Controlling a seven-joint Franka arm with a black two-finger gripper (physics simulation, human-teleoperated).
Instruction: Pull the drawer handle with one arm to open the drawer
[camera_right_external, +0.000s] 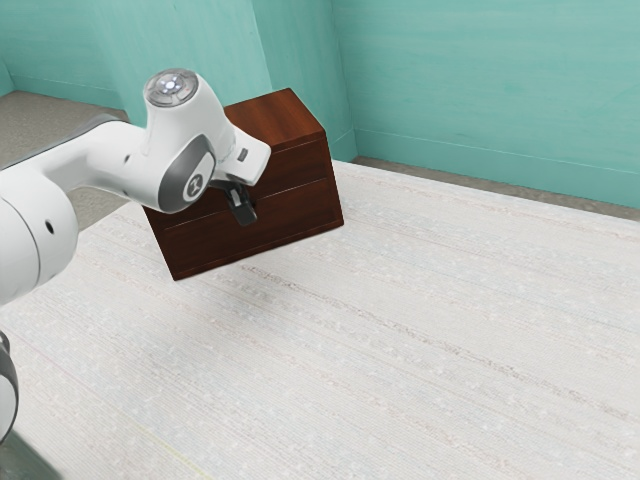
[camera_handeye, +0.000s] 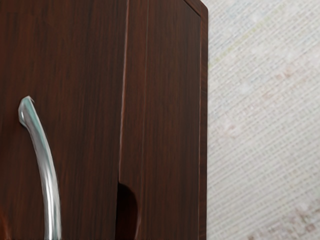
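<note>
One wooden cabinet (camera_right_external: 290, 130), one metal handle (camera_handeye: 42, 165), one gripper (camera_right_external: 243, 208).

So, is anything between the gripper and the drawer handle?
Nothing visible. The gripper sits right at the wooden cabinet's front, and the wrist view shows the metal handle close ahead with nothing across it.

Bright even light, little shadow, soft highlight along the metal handle (camera_handeye: 45, 165)
</note>
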